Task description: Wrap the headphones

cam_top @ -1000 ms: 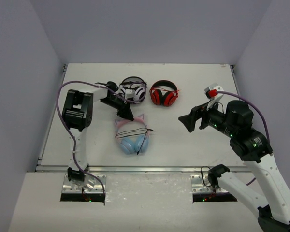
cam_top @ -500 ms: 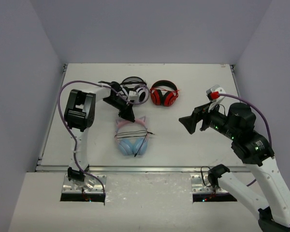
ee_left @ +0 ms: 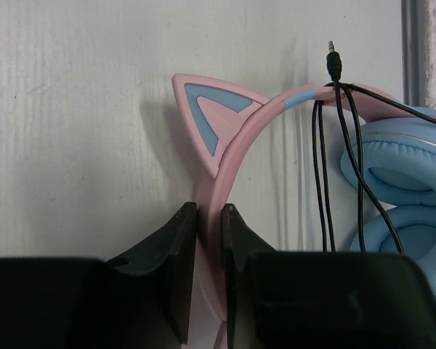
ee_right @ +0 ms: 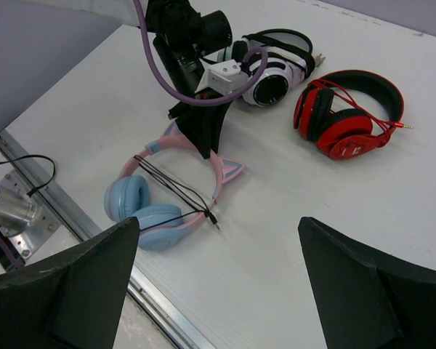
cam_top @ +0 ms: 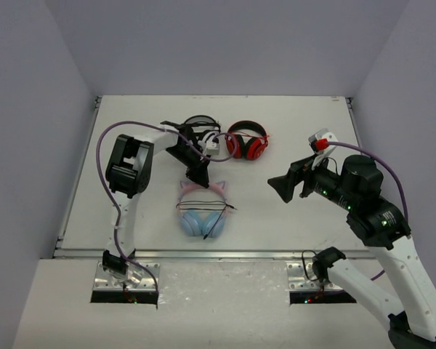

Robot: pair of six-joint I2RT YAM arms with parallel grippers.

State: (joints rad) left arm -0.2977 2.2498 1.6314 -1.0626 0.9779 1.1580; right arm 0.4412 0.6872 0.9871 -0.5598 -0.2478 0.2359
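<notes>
The headphones (cam_top: pixel 202 209) lie flat near the front middle of the table, with light blue ear cups (ee_right: pixel 139 207) and a pink cat-ear headband (ee_left: pixel 236 138). The thin black cable (ee_left: pixel 321 167) runs across the headband in a few strands, and its plug (ee_left: pixel 333 64) sticks out past the band. My left gripper (cam_top: pixel 198 177) is shut on the pink headband between the two cat ears; both fingers press its sides in the left wrist view (ee_left: pixel 209 218). My right gripper (cam_top: pixel 282 187) is open and empty, held above the table to the right of the headphones.
White-and-black headphones (cam_top: pixel 203 134) and red-and-black headphones (cam_top: pixel 247 142) lie behind the left gripper near the middle back. The table's metal front edge (ee_right: pixel 94 240) runs just in front of the blue ear cups.
My left gripper has moved right and slightly nearer, and the headphones have shifted a little right with it. The right arm has barely moved.
</notes>
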